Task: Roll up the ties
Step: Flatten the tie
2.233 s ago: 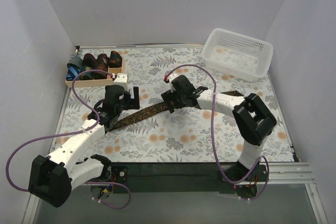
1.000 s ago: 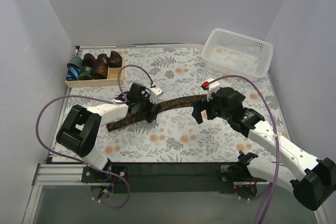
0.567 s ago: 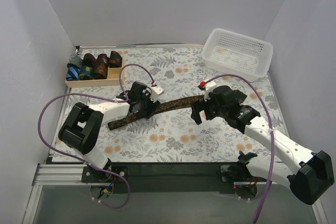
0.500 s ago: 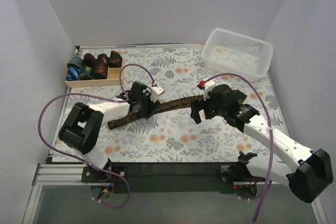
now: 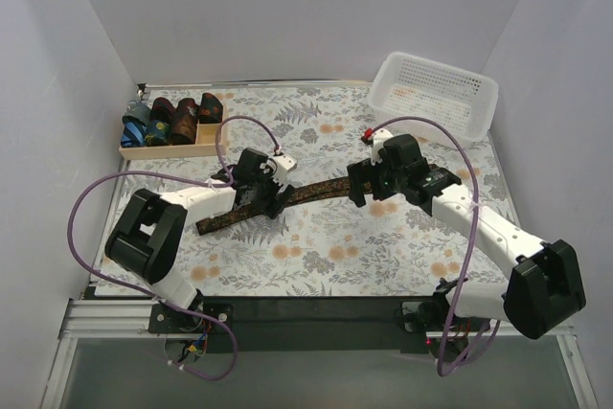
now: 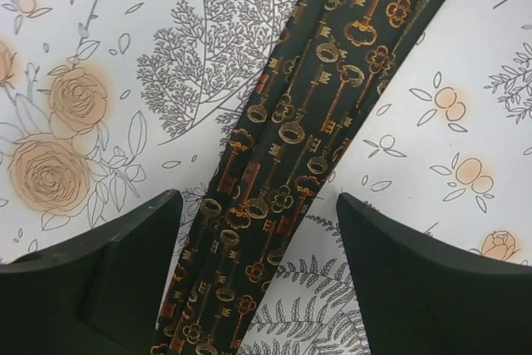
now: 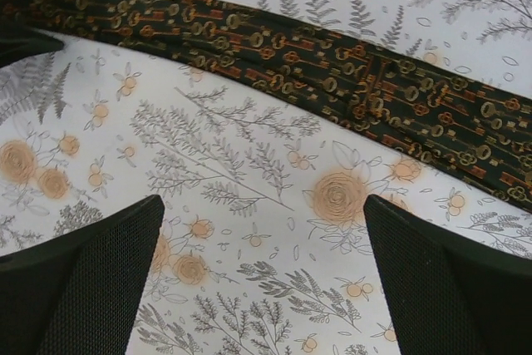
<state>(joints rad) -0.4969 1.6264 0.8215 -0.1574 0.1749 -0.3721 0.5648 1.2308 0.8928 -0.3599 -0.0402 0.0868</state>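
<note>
A dark brown-black tie with a gold-orange key pattern point(image 5: 306, 193) lies flat and stretched across the floral tablecloth. My left gripper point(image 5: 261, 203) is open just above it; in the left wrist view the tie point(image 6: 307, 122) runs between the two spread fingers of that gripper point(image 6: 258, 288). My right gripper point(image 5: 358, 189) is open near the tie's right part; in the right wrist view the tie point(image 7: 332, 64) lies beyond the fingertips, and only tablecloth shows between the jaws of that gripper point(image 7: 262, 280).
A shallow wooden tray point(image 5: 168, 151) at the back left holds several rolled ties point(image 5: 172, 117). A white mesh basket point(image 5: 436, 98) stands at the back right. White walls close in the left, back and right sides.
Both arms swung to new poses over two seconds. In the last half second my right gripper moved a little farther back along the tie. The left gripper barely moved. The tie stays flat.
</note>
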